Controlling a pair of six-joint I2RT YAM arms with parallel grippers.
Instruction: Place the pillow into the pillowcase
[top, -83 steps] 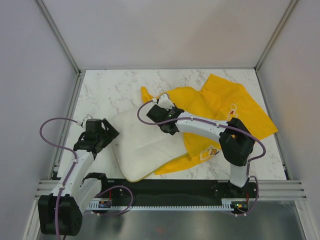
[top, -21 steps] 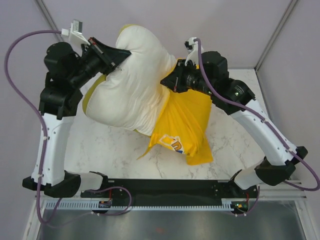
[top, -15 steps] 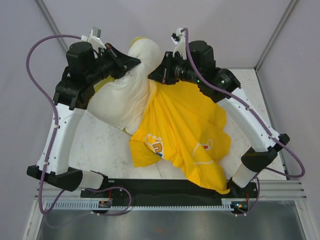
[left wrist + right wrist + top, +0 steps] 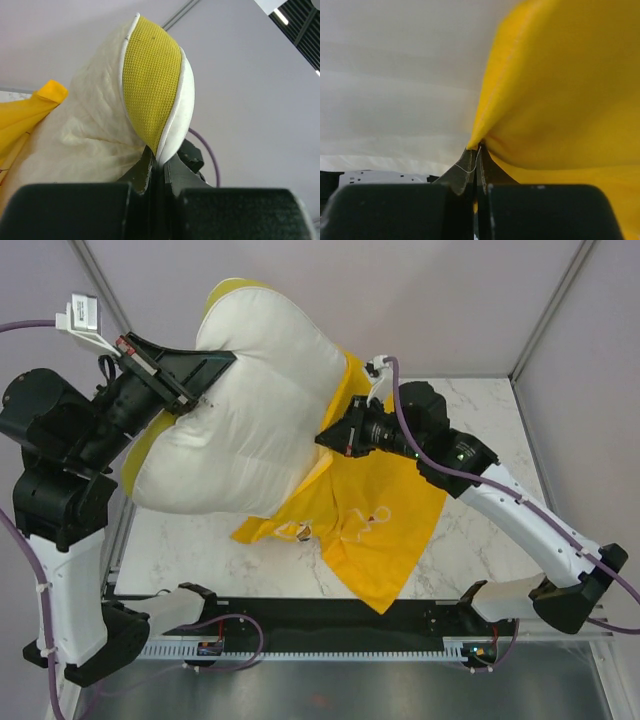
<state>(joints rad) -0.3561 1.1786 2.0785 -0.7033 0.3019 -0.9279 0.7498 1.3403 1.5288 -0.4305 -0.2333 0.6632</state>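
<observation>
The pillow (image 4: 245,410) hides part of the pillowcase (image 4: 385,540). The drawing (image 4: 375,517) on it is crumpled and can't be made out. The left arm (image 4: 60,450) runs off the side.

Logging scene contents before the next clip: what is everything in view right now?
pillow: one, white with a yellow edge band, held up above the table
pillowcase: one, yellow, hanging beside the pillow over the table
table: one, white marble, inside the walls
walls: three, grey, left, back and right
cables: two, purple, one per arm
arms: two, white and black, both raised
left gripper: shut on the pillow's edge
right gripper: shut on the pillowcase
</observation>
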